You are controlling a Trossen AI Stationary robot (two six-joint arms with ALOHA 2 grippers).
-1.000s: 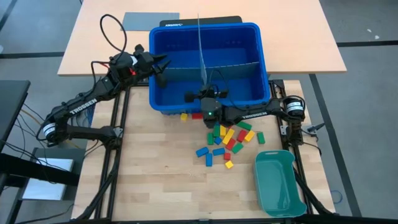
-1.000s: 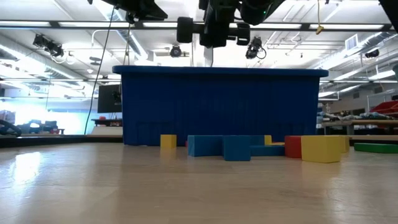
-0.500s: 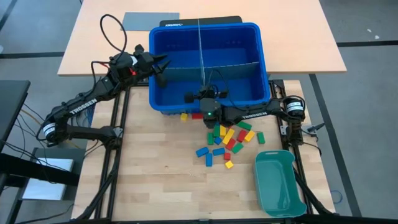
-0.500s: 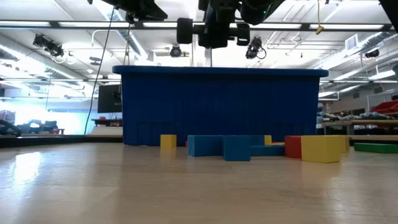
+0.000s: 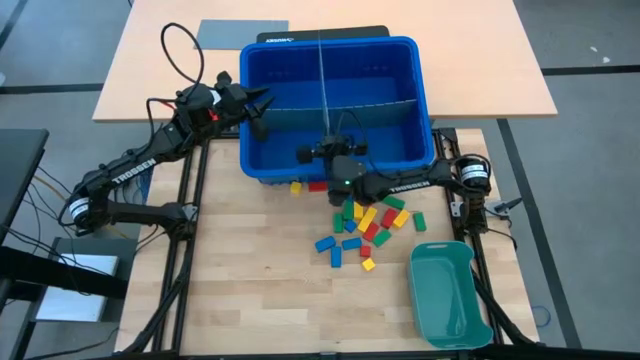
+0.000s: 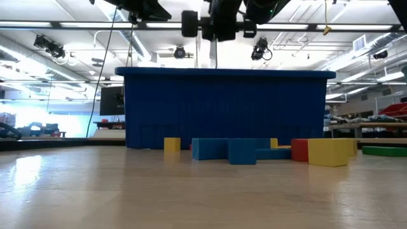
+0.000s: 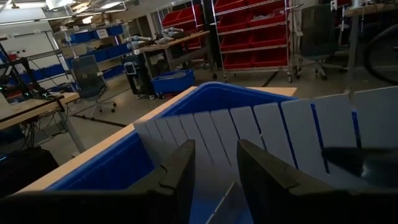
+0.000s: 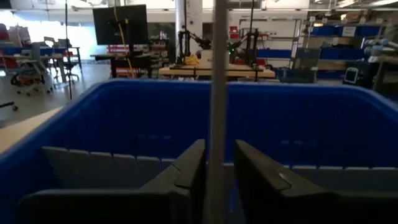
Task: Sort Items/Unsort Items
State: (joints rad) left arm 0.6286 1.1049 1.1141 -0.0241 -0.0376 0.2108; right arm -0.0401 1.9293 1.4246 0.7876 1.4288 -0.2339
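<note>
Blocks lie on the table beside right tool, its fingers straddling divider.

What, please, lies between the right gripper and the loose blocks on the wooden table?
In the high view, the blue bin's near wall separates the right gripper from the blocks.

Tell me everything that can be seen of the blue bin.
The bin is a large, open, rectangular box of blue plastic with ribbed outer walls. It stands upright at the table's far end. Inside, a grey slotted divider runs crosswise and a thin sheet stands upright across it. The right pincer is at that sheet by the near wall; the left pincer is at the left wall.
</note>
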